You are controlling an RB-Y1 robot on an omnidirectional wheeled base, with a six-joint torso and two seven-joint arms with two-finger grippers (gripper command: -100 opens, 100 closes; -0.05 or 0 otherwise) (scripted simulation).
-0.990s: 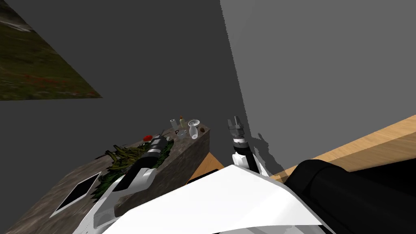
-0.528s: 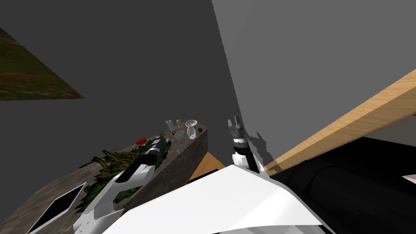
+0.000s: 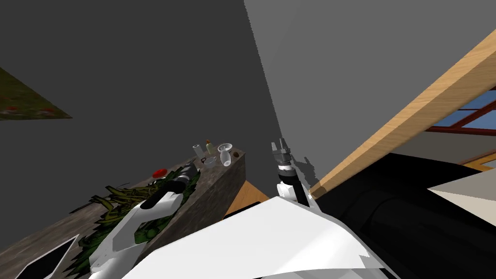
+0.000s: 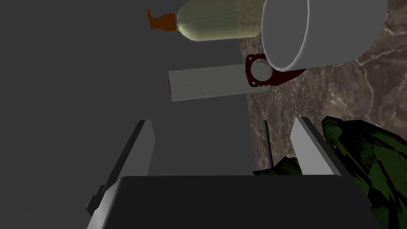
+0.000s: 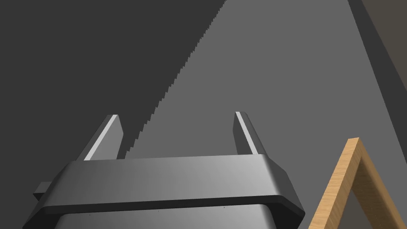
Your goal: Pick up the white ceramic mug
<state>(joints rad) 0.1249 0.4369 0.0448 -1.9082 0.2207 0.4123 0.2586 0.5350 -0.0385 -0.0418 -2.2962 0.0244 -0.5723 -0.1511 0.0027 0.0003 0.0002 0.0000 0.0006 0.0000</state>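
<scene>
Counter [image 3: 53, 235], stone-patterned top, runs along the dark wall.
- A dark flat panel [image 3: 41, 261] lies at the near left end.
- Next comes a pile of green leaves [image 3: 121, 203], then a small red thing [image 3: 159, 173] near the wall.
- Left gripper [image 4: 221, 121] hangs over the leaves' far edge, fingers wide apart with nothing between them.
- A thin dark rod [image 4: 268, 139] lies on the counter just inside one finger.
- Far-end cluster: white cylinder [image 3: 197, 150] and pale olive bottle [image 3: 209, 147] with an orange cap, both upright by the wall.
- Mug [image 3: 209, 161], white-grey, stands on the counter in front of them, well ahead of the left gripper and off its centre line. Its mouth shows plain grey inside.
- A dark red ring-shaped handle [image 4: 258, 71] lies behind the mug's rim, across the cylinder's base.
- Beside the mug stand a white wide-rimmed glass [image 3: 224, 152] and a small brown thing [image 3: 236, 154].
- Right gripper [image 5: 176, 114] is raised off the counter's end, fingers spread and holding nothing.
</scene>
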